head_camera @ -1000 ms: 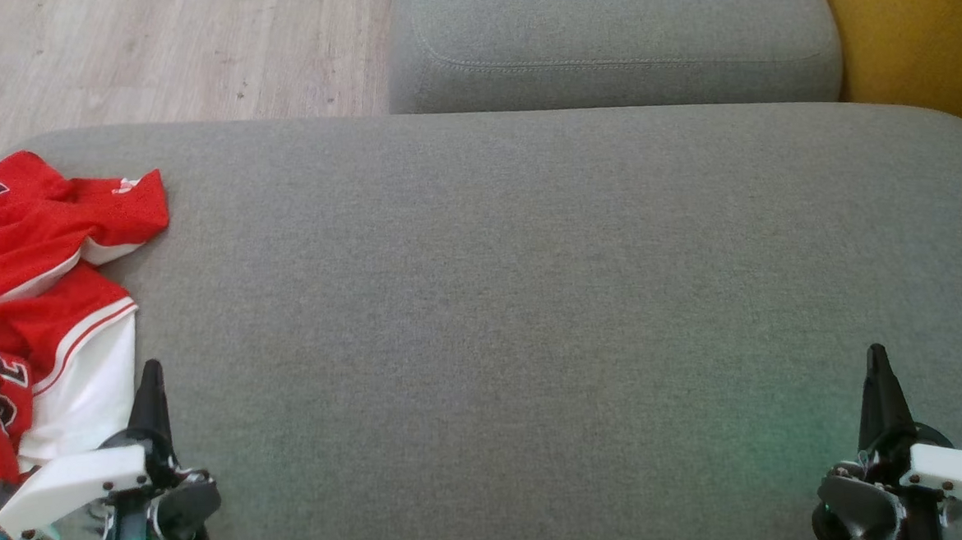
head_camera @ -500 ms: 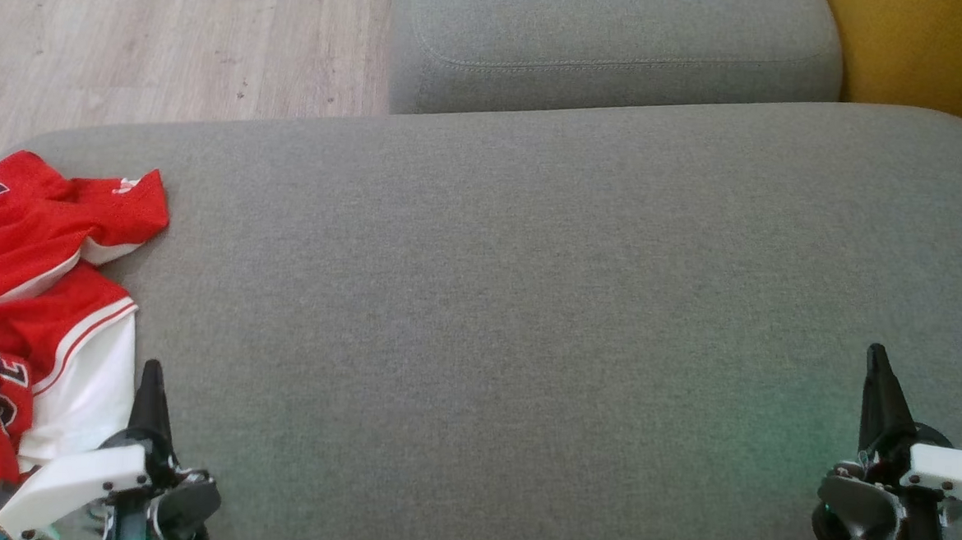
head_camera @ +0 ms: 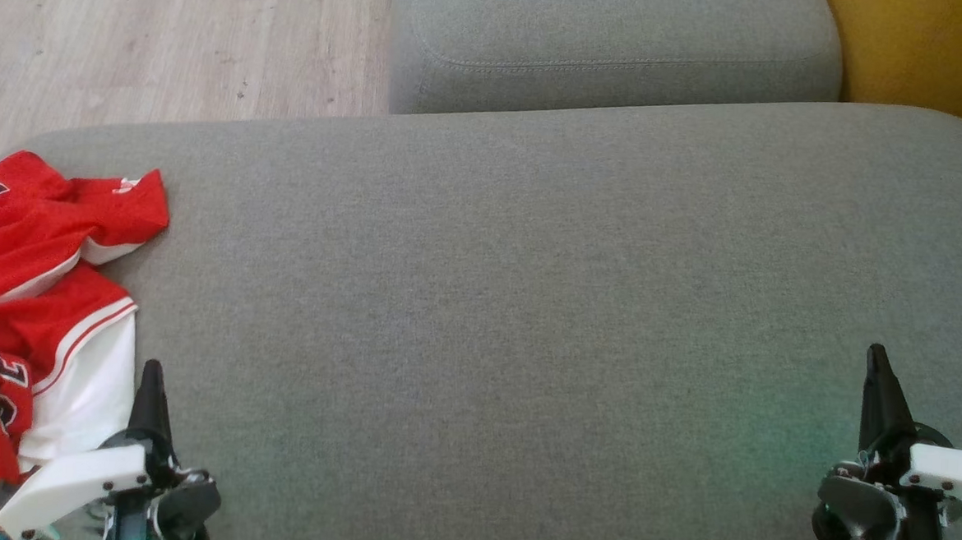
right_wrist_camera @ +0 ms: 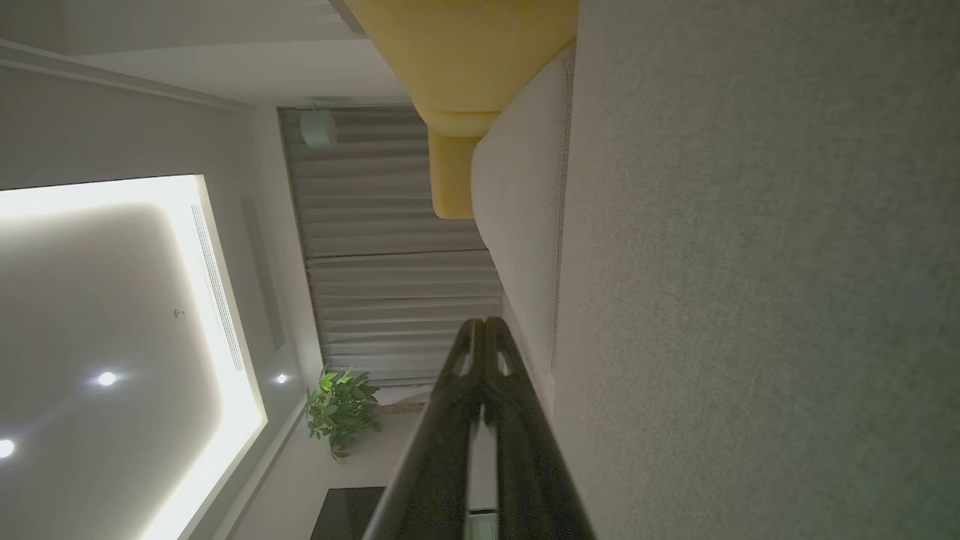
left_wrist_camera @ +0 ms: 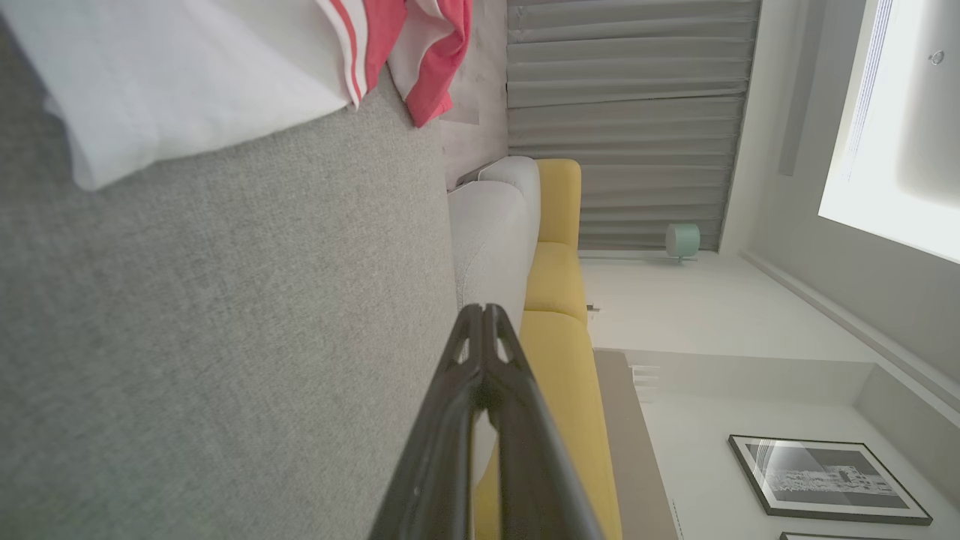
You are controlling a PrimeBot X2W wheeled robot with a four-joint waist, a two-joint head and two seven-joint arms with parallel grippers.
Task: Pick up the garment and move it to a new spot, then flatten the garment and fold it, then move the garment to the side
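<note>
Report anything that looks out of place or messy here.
The jersey lies crumpled, folded over itself, at the left end of the cushion, just beside the shut left gripper. The right gripper, also shut, is far from it. Nothing else stands out.

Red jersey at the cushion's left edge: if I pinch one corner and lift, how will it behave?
Probably floppy: the jersey lies crumpled in soft folds, so it should drape. Likely light, being thin cloth. It may drag on the woven grey cushion rather than slide.
</note>
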